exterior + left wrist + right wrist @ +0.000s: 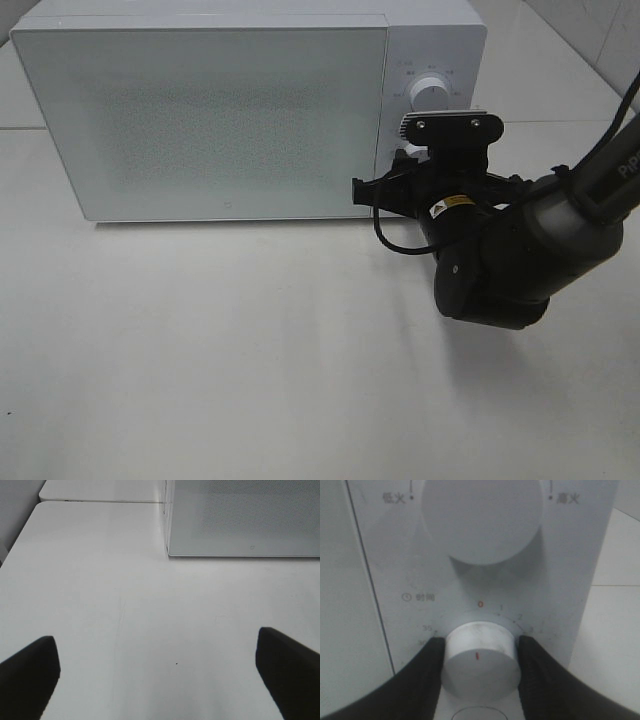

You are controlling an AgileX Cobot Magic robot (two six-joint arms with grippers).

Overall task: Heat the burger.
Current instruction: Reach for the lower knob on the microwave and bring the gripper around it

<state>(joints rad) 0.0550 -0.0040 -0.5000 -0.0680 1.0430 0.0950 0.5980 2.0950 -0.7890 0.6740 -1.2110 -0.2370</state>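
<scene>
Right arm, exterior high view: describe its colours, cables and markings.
The right arm is a grey tube ending in a rounded black wrist housing. A black cable loops beside it, a small yellow sticker sits on top, and white lettering marks the upper link.

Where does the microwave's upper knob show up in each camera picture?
Exterior high: the upper knob sits on the control panel, right of the microwave door.
Left wrist: not in it; only part of the microwave door shows.
Right wrist: large and close, above the timer dial that the right gripper clasps.
Shared landmark: the microwave door, seen in all three views.
</scene>
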